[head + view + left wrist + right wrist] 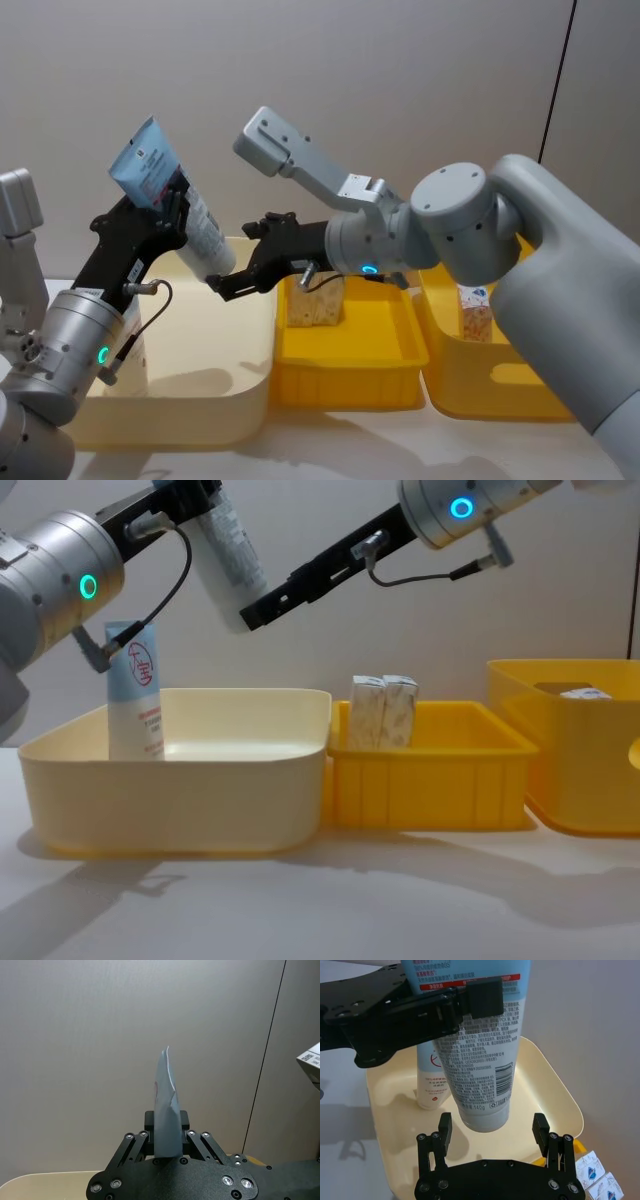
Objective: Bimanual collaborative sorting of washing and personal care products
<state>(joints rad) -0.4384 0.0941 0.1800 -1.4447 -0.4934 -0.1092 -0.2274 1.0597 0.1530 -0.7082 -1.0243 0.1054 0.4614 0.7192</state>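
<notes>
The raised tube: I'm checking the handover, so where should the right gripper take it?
At the cap end of the tube, from the right side. The left gripper clamps its upper body, and the right gripper has open fingers flanking that free end.

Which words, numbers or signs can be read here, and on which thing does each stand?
"140g": back of the squeeze tube held in the left gripper, beside its barcode.
Dense print and red band on that tube: too small to read.
Round red logo on the tube standing in the cream bin: unreadable.
Cartons: print unreadable.
</notes>
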